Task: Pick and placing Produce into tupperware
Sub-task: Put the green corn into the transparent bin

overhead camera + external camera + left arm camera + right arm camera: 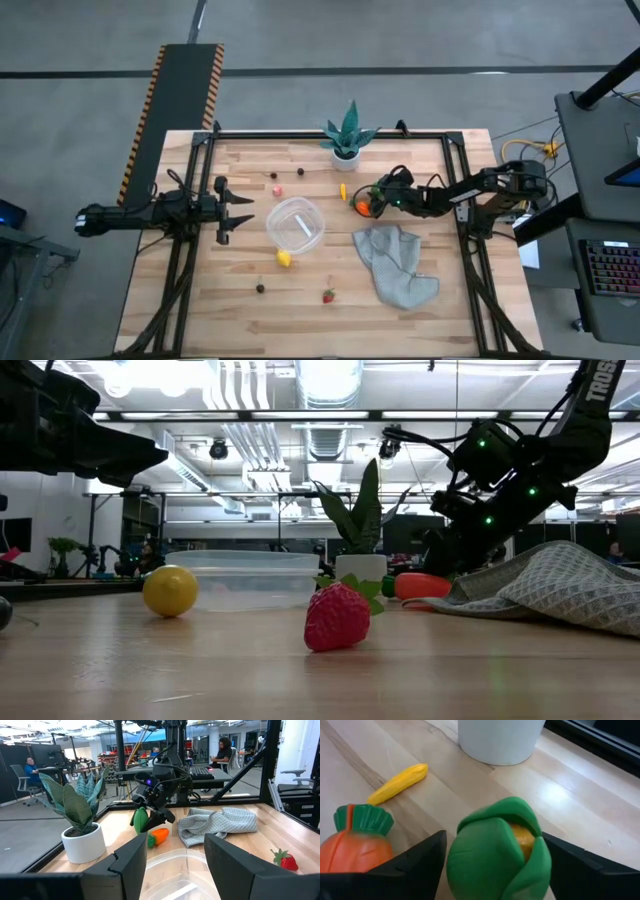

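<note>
The right hand (492,865) was closing on a green corn (495,852) beside the carrot (350,845), at three o'clock of the tupperware (296,224); the left hand (240,210) waited open at nine.

Seen from above, a wooden table (200,300) holds a clear round tupperware (296,224) near its centre. The left gripper (240,210) hovers just left of it, fingers apart. The right gripper (376,199) reaches in from the right, over an orange and green piece (363,207). A grey cloth (395,262) lies below that arm. A potted plant (346,135) stands at the far edge. Scattered produce includes a yellow piece (284,259) just below the tupperware, a strawberry (327,295), a small yellow piece (342,189) and dark bits (260,287).
</note>
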Motion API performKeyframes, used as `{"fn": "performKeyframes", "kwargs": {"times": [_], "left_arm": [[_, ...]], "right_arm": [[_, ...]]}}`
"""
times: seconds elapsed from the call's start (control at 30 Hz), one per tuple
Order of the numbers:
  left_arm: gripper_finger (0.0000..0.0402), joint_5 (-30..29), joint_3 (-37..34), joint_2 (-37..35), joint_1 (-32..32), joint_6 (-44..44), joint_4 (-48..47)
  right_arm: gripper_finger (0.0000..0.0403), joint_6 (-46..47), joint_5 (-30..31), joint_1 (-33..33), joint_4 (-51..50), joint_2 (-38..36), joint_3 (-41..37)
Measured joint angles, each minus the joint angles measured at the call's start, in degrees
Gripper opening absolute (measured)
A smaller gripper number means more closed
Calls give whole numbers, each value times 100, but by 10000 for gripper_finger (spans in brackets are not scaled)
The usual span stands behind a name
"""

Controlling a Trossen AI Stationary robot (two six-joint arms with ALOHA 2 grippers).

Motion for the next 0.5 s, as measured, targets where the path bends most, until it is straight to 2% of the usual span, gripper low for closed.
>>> {"fn": "performKeyframes", "kwargs": {"times": [0.3,0.5], "left_arm": [[183,0,0,0,0,4,2],[183,-2,0,0,1,4,2]], "right_arm": [[194,-80,4,0,5,0,-4],[189,-111,46,0,-4,0,-4]]}}
